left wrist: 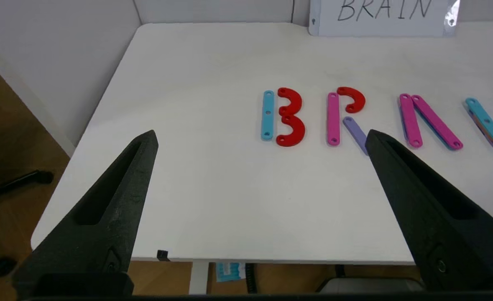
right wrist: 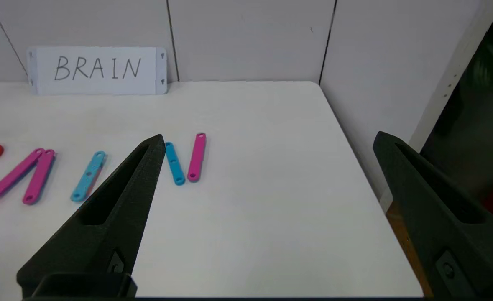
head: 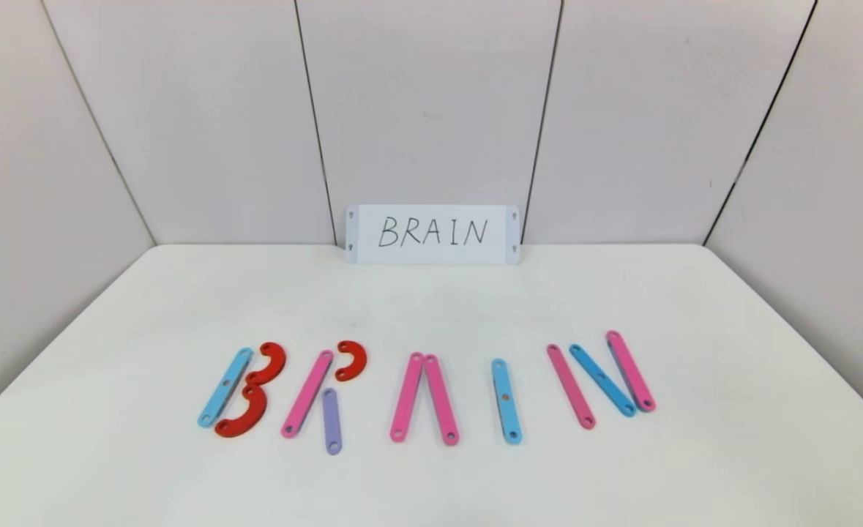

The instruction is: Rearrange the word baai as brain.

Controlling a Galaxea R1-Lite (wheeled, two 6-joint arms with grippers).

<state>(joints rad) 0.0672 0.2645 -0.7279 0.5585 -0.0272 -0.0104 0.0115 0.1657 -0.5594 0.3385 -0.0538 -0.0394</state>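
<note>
BRAIN stands complete across the middle of the table; nothing appears left, with left gripper and right gripper spread, empty.

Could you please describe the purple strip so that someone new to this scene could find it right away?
Start at the white card, then drop to the row of letters on the table. In the second letter from the robot's left, the purple strip is the short leg: the row's only purple piece.

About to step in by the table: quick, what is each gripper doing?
Left gripper: open, holding nothing, back at the white table's near left edge.
Right gripper: open, holding nothing, near the table's right edge.
</note>
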